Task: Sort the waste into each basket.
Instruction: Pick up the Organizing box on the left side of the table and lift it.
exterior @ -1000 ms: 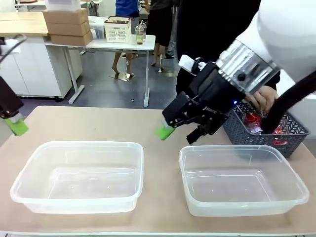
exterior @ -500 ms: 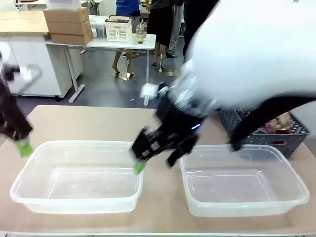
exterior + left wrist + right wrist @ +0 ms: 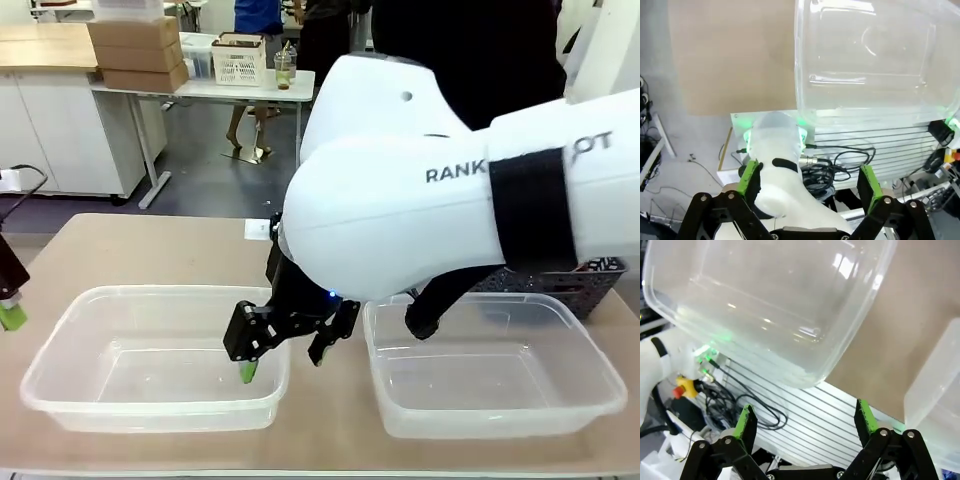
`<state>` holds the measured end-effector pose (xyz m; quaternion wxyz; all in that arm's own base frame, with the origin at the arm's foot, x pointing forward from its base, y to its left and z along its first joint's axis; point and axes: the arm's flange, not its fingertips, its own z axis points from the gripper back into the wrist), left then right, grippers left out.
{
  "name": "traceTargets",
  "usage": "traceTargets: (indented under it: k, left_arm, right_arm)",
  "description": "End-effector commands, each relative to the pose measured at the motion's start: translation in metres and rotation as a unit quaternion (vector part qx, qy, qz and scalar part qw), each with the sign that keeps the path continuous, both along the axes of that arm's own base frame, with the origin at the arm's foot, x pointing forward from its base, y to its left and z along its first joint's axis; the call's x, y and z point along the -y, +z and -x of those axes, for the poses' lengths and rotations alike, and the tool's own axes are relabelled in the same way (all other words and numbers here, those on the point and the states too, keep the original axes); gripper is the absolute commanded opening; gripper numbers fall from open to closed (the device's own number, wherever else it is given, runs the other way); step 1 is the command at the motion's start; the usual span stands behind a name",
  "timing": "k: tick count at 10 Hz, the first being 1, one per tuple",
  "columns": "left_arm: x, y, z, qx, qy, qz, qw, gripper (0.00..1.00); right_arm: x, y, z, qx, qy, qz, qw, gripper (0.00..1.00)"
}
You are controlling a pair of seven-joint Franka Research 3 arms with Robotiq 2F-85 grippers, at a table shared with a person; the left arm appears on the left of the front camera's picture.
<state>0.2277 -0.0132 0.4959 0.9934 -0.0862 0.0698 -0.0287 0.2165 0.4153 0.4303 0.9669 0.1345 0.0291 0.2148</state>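
- Right gripper (image 3: pixel 285 352) hangs at lower centre over the left tub (image 3: pixel 120 415)'s right rim, jaws spread wide and holding nothing. Probably just passing between pickups.
- Left gripper (image 3: pixel 809 180) is also wide open and bare, sitting at the far left edge, likely to stay out of the way.
- Right tub (image 3: pixel 500 425) sits lower right, and both tubs are empty so far.

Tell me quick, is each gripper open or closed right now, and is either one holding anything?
Left gripper: open, holding nothing.
Right gripper: open, holding nothing, at the right end of the left clear tub.
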Motion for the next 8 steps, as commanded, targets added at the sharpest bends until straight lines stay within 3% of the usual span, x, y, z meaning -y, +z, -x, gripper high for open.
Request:
traceTargets:
  k: [1,2,4,5,6,8]
  left_arm:
    - [0.011,-0.007,-0.011,0.03,0.006,-0.025,0.999,1.0]
    - [0.017,-0.023,-0.015,0.034,0.001,-0.013,0.999,1.0]
    - [0.011,-0.071,-0.011,0.007,0.008,0.017,1.0,1.0]
    - [0.008,-0.09,-0.003,0.011,0.013,-0.016,1.0,1.0]
    - [0.006,-0.1,0.003,-0.02,0.012,0.004,1.0,1.0]
    - [-0.003,-0.109,0.015,-0.03,0.034,0.018,0.999,1.0]
  right_arm:
    - [-0.017,-0.017,-0.002,-0.003,-0.012,-0.01,1.0,1.0]
    - [-0.023,-0.025,-0.009,-0.004,-0.044,-0.022,0.999,1.0]
    - [-0.032,-0.042,-0.022,-0.008,-0.098,0.001,0.995,1.0]
    - [-0.033,-0.047,-0.025,-0.009,-0.113,0.017,0.993,1.0]
    - [-0.032,-0.05,-0.028,-0.008,-0.12,0.033,0.992,1.0]
    - [-0.029,-0.052,-0.033,-0.005,-0.128,0.045,0.991,1.0]
